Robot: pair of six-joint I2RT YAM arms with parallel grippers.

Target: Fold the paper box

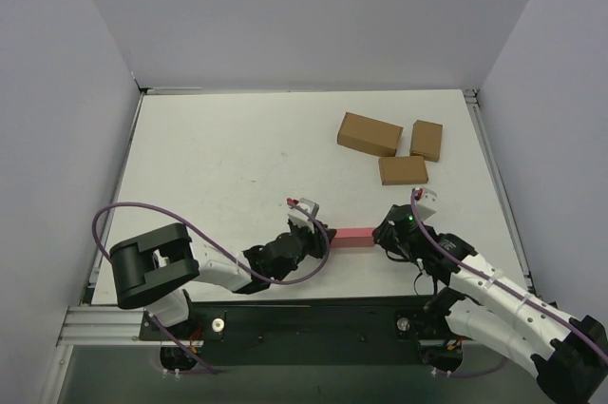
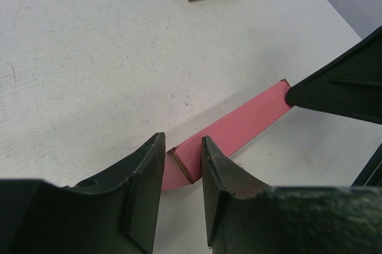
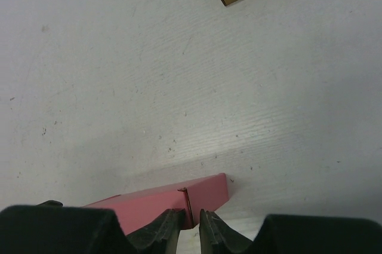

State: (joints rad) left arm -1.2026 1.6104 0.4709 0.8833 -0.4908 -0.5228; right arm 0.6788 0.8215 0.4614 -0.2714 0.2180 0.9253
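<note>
Paper box point(image 1: 356, 234) is held up above the bench point(image 1: 237, 157), close to the near edge. It is a long, narrow pink piece running left to right between your two arms. The left claw point(image 1: 321, 233) sits at its left end and the right claw point(image 1: 385, 233) at its right end.

From your left wrist camera, the left claw point(image 2: 182, 140) straddles the open end of the box point(image 2: 239, 125). One finger stands on each side of that end, pressed close against it, so read this claw as grasping the box. The far end of the pink strip meets the dark body of the other arm.

From your right wrist camera, the right claw point(image 3: 191, 213) has its fingers drawn narrow, with only a slim gap between them. A thin upright edge of the box point(image 3: 161, 200) sits in that gap, at the box's corner. You cannot tell from this view whether the fingers are pinching that edge or merely flanking it.

Three brown boxes point(image 1: 370, 134) rest together on the far right part of the bench, well apart from the pink one. Both wrist views catch the corner of one of them.
</note>
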